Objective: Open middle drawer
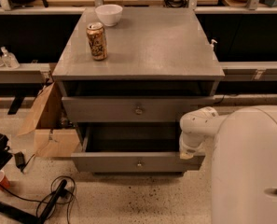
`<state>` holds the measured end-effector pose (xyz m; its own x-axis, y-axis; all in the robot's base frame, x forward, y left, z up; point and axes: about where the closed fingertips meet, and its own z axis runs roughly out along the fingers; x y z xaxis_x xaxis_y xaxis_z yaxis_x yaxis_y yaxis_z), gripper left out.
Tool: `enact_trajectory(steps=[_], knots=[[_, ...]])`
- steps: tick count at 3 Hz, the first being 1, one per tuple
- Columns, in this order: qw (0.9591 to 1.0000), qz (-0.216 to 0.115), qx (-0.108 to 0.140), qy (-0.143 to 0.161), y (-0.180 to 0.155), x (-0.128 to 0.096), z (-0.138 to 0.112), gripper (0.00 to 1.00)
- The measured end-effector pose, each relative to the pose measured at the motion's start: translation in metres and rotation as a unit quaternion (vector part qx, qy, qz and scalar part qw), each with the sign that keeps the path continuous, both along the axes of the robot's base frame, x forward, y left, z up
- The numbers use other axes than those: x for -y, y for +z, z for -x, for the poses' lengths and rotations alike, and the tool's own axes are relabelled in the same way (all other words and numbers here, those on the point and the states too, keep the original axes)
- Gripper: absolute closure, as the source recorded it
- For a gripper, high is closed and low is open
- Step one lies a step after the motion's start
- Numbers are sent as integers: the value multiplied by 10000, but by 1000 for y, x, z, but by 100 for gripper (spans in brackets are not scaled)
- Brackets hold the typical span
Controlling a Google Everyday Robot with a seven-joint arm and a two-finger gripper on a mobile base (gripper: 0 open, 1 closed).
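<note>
The middle drawer (138,163) is a wide grey drawer with a small round knob at its centre. It stands pulled out from the grey cabinet (142,45), and its plain grey inside shows. My white arm (198,125) reaches down at the drawer's right end. My gripper (187,154) sits at the right end of the drawer front, at its top edge. The drawer above (138,110), with a bigger knob, is partly open.
A drink can (97,41) and a white bowl (109,14) stand on the cabinet top. A cardboard box (47,125) leans at the cabinet's left. Cables (54,199) lie on the floor at front left. My white base (250,171) fills the lower right.
</note>
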<state>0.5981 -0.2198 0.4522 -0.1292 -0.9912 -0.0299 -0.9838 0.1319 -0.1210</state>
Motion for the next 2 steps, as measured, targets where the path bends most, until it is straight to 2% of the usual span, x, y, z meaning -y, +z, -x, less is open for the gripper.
enact_trajectory(steps=[2], knots=[[10000,0,-10,1,0,0,1,39]])
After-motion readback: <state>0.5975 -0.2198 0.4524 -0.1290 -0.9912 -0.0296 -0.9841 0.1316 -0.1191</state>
